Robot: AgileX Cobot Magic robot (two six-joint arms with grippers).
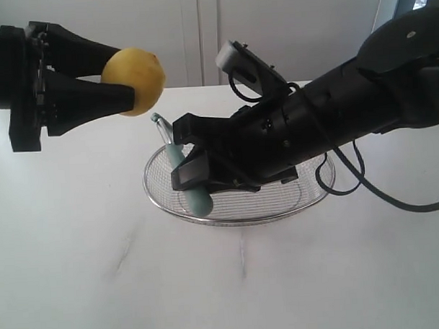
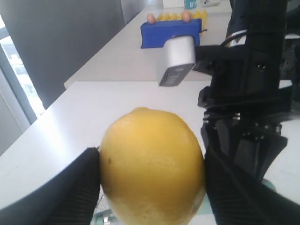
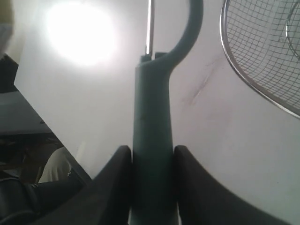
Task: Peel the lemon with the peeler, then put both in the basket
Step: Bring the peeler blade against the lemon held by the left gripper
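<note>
The lemon (image 2: 152, 166) fills the lower middle of the left wrist view, pinched across its fat middle by the left gripper (image 1: 123, 80). The fingers are spread just as wide as the fruit and pressed against both sides. It's held up in the air, above the table (image 1: 101, 284), to the left of the basket (image 1: 228, 216) and higher than it.

Handling-wise, a firm but slightly giving fruit can be assumed, light, with a waxy rind that's probably a bit slippery. Being round, it could be twisted in the pinch once the blade drags on it, so the grip across the widest part looks right. A hard squeeze should be avoided, though.

The peeler (image 1: 200, 201) is clamped by the right gripper (image 1: 194, 164), whose fingers are closed tight on the handle, with the hooked head and blade left free. It's stiff, light, smooth plastic, so the handle could be levered round between the pads under side load. It's held over the left part of the basket with its head pointed up at the lemon. The head is close under the fruit, but whether it's touching can't be told.

The table is white, smooth and glossy, with a couple of faint streaks, so the light wire basket could easily be shoved along it. Pale cabinet doors are seen behind, and a window off to one side. A second white table with a blue block (image 2: 171, 32) on it is seen further back – strong glare is thrown in the right wrist view
</note>
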